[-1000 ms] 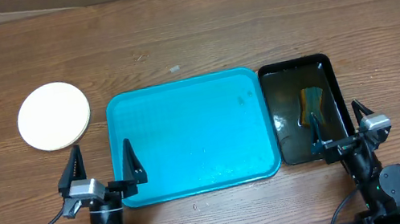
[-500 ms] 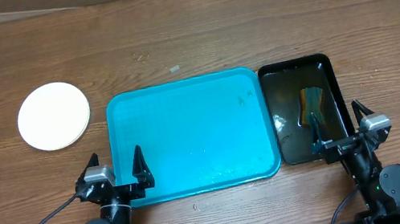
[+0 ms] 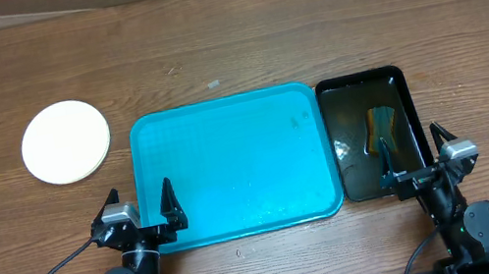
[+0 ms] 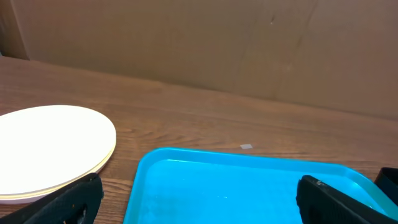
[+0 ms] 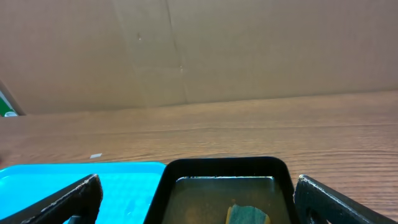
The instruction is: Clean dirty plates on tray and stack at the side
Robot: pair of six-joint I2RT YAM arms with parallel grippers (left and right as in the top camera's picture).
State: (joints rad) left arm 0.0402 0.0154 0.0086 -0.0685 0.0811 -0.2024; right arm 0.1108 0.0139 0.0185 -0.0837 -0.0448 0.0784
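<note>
The turquoise tray [image 3: 234, 164] lies in the table's middle with nothing on it; it also shows in the left wrist view [image 4: 249, 193] and the right wrist view [image 5: 93, 180]. A stack of round pale plates [image 3: 65, 141] sits on the table left of the tray, also in the left wrist view [image 4: 43, 149]; no smear shows on the top one. My left gripper [image 3: 141, 211] is open and empty over the tray's near left corner. My right gripper [image 3: 414, 158] is open and empty at the near end of the black tub.
A black tub [image 3: 370, 131] with water and a yellow-green sponge [image 3: 381, 127] stands against the tray's right side, also in the right wrist view [image 5: 224, 186]. Brown cardboard [image 4: 217, 43] lines the table's far edge. Small scraps lie on the wood beyond the tray.
My left gripper has moved down over the tray's near left corner, then held still. The right arm has not moved.
</note>
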